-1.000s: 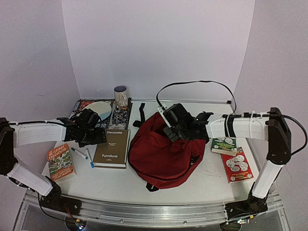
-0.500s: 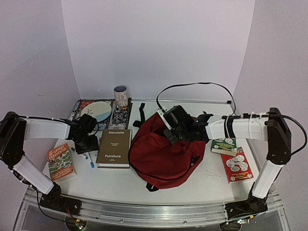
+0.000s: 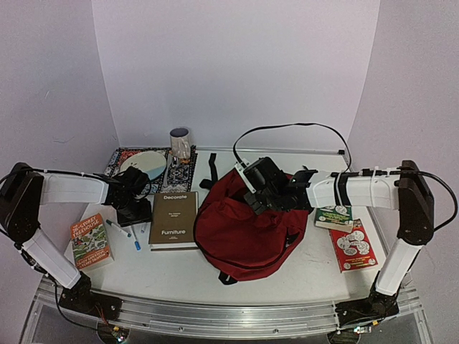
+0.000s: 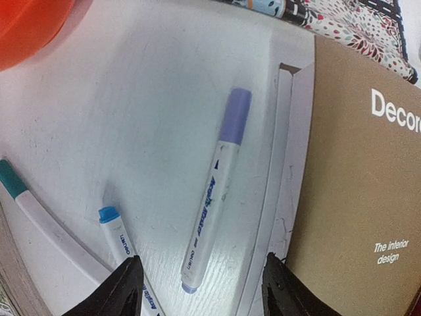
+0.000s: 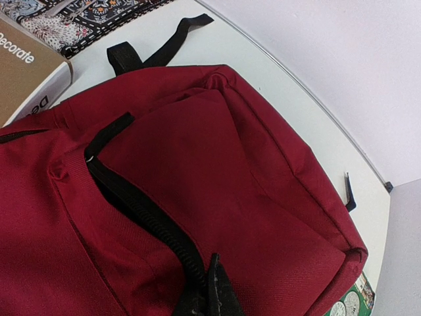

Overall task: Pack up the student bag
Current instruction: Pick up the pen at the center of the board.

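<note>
The student bag [image 3: 244, 236] is a dark red backpack lying in the middle of the table, its black zip [image 5: 141, 210] partly open. My right gripper [image 3: 256, 203] is shut on the bag's zip edge [image 5: 217, 289] near the top. My left gripper [image 4: 204, 289] hangs open low over the table, just left of the brown "Decorate Furniture" book [image 4: 368, 178]. The end of a purple-capped marker [image 4: 217, 197] lies between its fingers, untouched. A blue-capped marker [image 4: 122, 243] lies under the left fingertip [image 4: 125, 289], and a teal-capped marker [image 4: 26, 204] lies farther left.
A mug [image 3: 180, 143], a plate [image 3: 143, 163] and a patterned mat [image 3: 118, 159] sit at the back left. An orange-green book [image 3: 90, 241] lies front left. A green book [image 3: 333, 216] and a red book [image 3: 353, 245] lie right of the bag.
My left gripper moved down from the brown book's far corner to the markers beside its left edge, and its jaws narrowed. The brown book shifted slightly right. The right gripper kept its hold.
</note>
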Tool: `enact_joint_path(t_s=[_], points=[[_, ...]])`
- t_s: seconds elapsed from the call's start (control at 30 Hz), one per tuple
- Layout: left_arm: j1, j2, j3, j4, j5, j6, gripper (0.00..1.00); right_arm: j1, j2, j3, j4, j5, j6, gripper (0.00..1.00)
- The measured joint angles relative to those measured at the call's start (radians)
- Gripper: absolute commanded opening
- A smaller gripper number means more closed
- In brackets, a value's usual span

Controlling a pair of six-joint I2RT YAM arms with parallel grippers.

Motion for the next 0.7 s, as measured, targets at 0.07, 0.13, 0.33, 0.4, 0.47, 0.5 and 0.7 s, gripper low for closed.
enact_joint_path(t_s=[0.07,0.13,0.33,0.4,0.47,0.5,0.7], points=[[0.001,0.008,0.015,0.001,-0.008,0.012,0.55,0.000,0.000,0.000,0.000,0.000,-0.001,0.00],[0.008,0.025,0.032,0.002,-0.014,0.026,0.53,0.000,0.000,-0.001,0.000,0.000,-0.001,0.00],[0.047,0.107,0.086,0.006,-0.001,0.082,0.42,0.000,0.000,-0.006,0.000,0.000,-0.002,0.00],[0.064,0.134,0.103,0.006,0.011,0.103,0.40,0.000,0.000,-0.007,0.000,0.000,-0.002,0.00],[0.078,0.157,0.112,0.007,0.022,0.117,0.39,0.000,0.000,-0.007,0.000,0.000,-0.002,0.00],[0.085,0.168,0.117,0.006,0.029,0.123,0.38,0.000,0.000,-0.008,0.000,0.000,-0.002,0.00],[0.098,0.225,0.150,0.003,0.078,0.155,0.37,0.000,0.000,-0.009,0.000,0.000,-0.006,0.00]])
